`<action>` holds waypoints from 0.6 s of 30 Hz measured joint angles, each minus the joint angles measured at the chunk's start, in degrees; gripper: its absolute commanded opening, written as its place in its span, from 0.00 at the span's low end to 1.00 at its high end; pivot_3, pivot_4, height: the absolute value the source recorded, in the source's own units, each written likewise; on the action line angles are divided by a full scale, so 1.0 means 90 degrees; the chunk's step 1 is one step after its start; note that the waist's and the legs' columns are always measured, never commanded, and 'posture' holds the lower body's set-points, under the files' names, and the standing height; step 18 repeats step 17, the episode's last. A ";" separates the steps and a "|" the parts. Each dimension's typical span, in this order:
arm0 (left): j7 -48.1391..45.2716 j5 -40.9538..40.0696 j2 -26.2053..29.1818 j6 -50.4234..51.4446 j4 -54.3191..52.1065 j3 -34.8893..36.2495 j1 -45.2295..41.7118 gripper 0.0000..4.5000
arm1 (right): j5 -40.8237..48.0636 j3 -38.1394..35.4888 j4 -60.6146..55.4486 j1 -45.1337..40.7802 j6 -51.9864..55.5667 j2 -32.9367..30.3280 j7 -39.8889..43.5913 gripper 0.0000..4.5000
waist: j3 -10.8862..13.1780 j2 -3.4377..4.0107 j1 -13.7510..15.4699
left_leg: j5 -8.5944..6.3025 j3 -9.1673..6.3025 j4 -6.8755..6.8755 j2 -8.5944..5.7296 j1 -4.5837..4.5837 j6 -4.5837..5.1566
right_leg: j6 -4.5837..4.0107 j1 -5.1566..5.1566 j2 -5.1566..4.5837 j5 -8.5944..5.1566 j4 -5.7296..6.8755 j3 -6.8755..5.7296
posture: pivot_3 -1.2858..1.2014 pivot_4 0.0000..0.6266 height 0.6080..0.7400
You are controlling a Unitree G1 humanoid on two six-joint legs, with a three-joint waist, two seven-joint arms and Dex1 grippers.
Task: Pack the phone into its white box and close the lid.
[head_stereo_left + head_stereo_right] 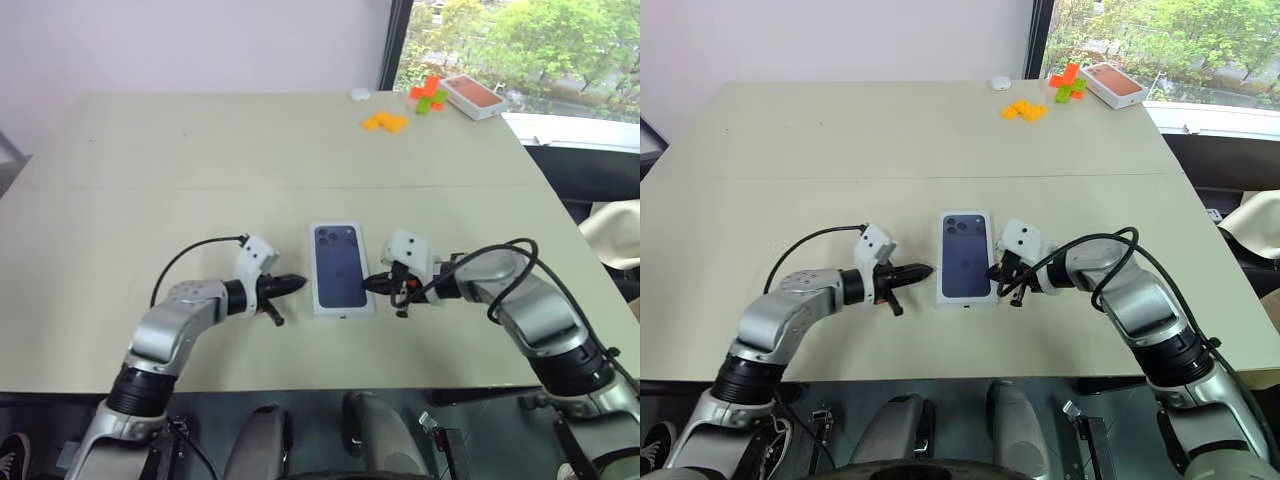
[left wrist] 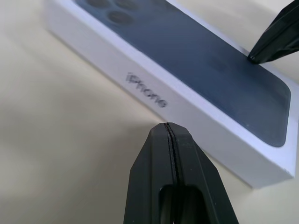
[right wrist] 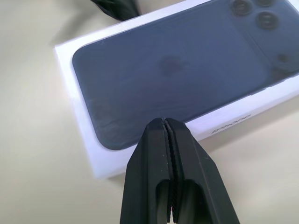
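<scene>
Left eye view showing the shallow white rectangular lid [image 1: 340,266], printed with a dark blue phone back and three lenses, sitting squarely down over the white cardboard box at the near middle of the pale beige bench [image 1: 200,170], with no gap or skew showing along its edges. Judging from that, looking like the task being all but finished: lid seated, the slim navy phone itself presumably lying inside, though hidden and so not confirmable. Nothing obviously remaining except perhaps a final press and clearing the arms away. Left pincer [image 1: 297,284] hovering just beside the lid's left long edge, black fingers pressed together and gripping nothing; right pincer [image 1: 370,283] hanging at the right long edge, tip over or just at the rim, fingers likewise together and empty. Left wrist view giving the clearest lettering: grey "iPhone" running along the lid's white side wall [image 2: 145,90]; the same word appearing on the opposite wall in the right wrist view, too blurred to read properly. Lying well apart at the bench's far right corner: an orange-topped white box [image 1: 473,95] with no legible print, scattered orange and green plastic blocks [image 1: 405,108] and a small white rounded object [image 1: 360,95].
</scene>
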 measured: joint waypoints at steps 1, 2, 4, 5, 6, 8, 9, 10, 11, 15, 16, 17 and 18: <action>-0.0018 -0.0028 0.0110 -0.0073 0.0051 0.0188 -0.0013 0.18 | 0.0153 -0.0306 0.0192 -0.0165 0.0092 0.0165 -0.0151 0.19 | 0.0003 0.0005 0.0002 | 0.0001 0.0005 0.0001 -0.0001 -0.0017 -0.0001 | -0.0005 -0.0021 0.0000 0.0007 0.0004 0.0004 | 0.52 0.24 1.00; -0.0027 -0.0062 0.0273 -0.0134 0.0151 0.0413 -0.0030 0.27 | 0.0369 -0.0699 0.0362 -0.0366 0.0216 0.0260 -0.0274 0.28 | 0.0005 0.0009 0.0017 | 0.0003 0.0004 0.0002 -0.0003 -0.0030 -0.0003 | 0.0008 -0.0037 -0.0002 0.0016 0.0010 0.0005 | 0.52 0.24 1.00; -0.0080 -0.0123 0.0534 -0.0211 0.0315 0.0806 -0.0031 0.50 | 0.0585 -0.1249 0.0450 -0.0555 0.0282 0.0189 -0.0367 0.51 | 0.0006 0.0010 0.0055 | 0.0002 -0.0005 -0.0002 -0.0002 -0.0034 -0.0003 | 0.0013 -0.0036 -0.0001 0.0019 0.0008 -0.0004 | 0.52 0.24 1.00; -0.0177 -0.0171 0.0679 -0.0249 0.0373 0.1002 -0.0027 0.60 | 0.0628 -0.1376 0.0449 -0.0562 0.0180 0.0068 -0.0359 0.62 | 0.0005 0.0009 0.0077 | 0.0001 -0.0015 -0.0004 -0.0004 -0.0039 -0.0002 | 0.0012 -0.0035 -0.0006 0.0018 0.0004 -0.0017 | 0.52 0.24 1.00; -0.0236 -0.0231 0.0780 -0.0303 0.0411 0.1155 -0.0026 0.71 | 0.0635 -0.1433 0.0454 -0.0538 0.0103 0.0006 -0.0349 0.72 | 0.0005 0.0009 0.0086 | -0.0002 -0.0017 -0.0005 -0.0006 -0.0042 0.0002 | 0.0012 -0.0033 -0.0010 0.0018 0.0000 -0.0024 | 0.52 0.24 1.00; -0.0480 -0.0329 0.0978 -0.0495 0.0468 0.1345 -0.0017 0.92 | 0.0676 -0.1445 0.0483 -0.0391 -0.0128 -0.0123 -0.0260 0.94 | 0.0006 0.0010 0.0083 | -0.0007 -0.0013 -0.0007 -0.0014 -0.0046 0.0009 | 0.0013 -0.0034 -0.0022 0.0018 -0.0005 -0.0024 | 0.52 0.24 1.00; -0.0601 -0.0366 0.1095 -0.0566 0.0507 0.1439 0.0019 1.00 | 0.0694 -0.1453 0.0508 -0.0315 -0.0203 -0.0199 -0.0187 1.00 | 0.0006 0.0010 0.0068 | -0.0009 -0.0009 -0.0007 -0.0018 -0.0046 0.0011 | 0.0012 -0.0034 -0.0027 0.0018 -0.0006 -0.0023 | 0.52 0.24 1.00; -0.0722 -0.0395 0.1204 -0.0660 0.0584 0.1543 0.0066 1.00 | 0.0727 -0.1476 0.0546 -0.0233 -0.0306 -0.0289 -0.0109 1.00 | 0.0006 0.0011 0.0055 | -0.0010 -0.0002 -0.0007 -0.0020 -0.0045 0.0014 | 0.0013 -0.0034 -0.0032 0.0018 -0.0007 -0.0021 | 0.52 0.24 1.00; -0.0857 -0.0405 0.1341 -0.0770 0.0687 0.1627 0.0131 1.00 | 0.0749 -0.1501 0.0571 -0.0108 -0.0442 -0.0451 0.0004 1.00 | 0.0007 0.0012 0.0052 | -0.0011 0.0000 -0.0007 -0.0022 -0.0044 0.0016 | 0.0013 -0.0034 -0.0036 0.0018 -0.0007 -0.0020 | 0.52 0.24 1.00; -0.1157 -0.0399 0.1645 -0.1085 0.1099 0.1909 0.0350 1.00 | 0.0756 -0.1628 0.0868 0.0177 -0.0918 -0.0844 0.0296 1.00 | 0.0007 0.0012 0.0046 | -0.0012 0.0009 -0.0003 -0.0020 -0.0039 0.0017 | -0.0003 -0.0032 -0.0037 0.0007 -0.0009 -0.0019 | 0.52 0.24 1.00; -0.1192 -0.0396 0.1646 -0.1191 0.1171 0.1933 0.0360 1.00 | 0.0774 -0.1646 0.0959 0.0192 -0.1024 -0.0885 0.0352 1.00 | 0.0008 0.0012 0.0046 | -0.0011 0.0010 -0.0001 -0.0019 -0.0039 0.0017 | -0.0004 -0.0032 -0.0036 0.0006 -0.0008 -0.0018 | 0.52 0.24 1.00; -0.1243 -0.0387 0.1652 -0.1318 0.1222 0.1954 0.0387 1.00 | 0.0793 -0.1679 0.1033 0.0217 -0.1147 -0.0918 0.0427 1.00 | 0.0008 0.0012 0.0046 | -0.0011 0.0010 0.0002 -0.0014 -0.0037 0.0017 | -0.0004 -0.0030 -0.0030 0.0006 -0.0008 -0.0016 | 0.52 0.24 1.00; -0.1243 -0.0387 0.1652 -0.1318 0.1222 0.1954 0.0387 1.00 | 0.0793 -0.1679 0.1033 0.0217 -0.1147 -0.0918 0.0427 1.00 | 0.0008 0.0012 0.0046 | -0.0011 0.0010 0.0002 -0.0014 -0.0037 0.0017 | -0.0004 -0.0030 -0.0030 0.0006 -0.0008 -0.0016 | 0.52 0.24 1.00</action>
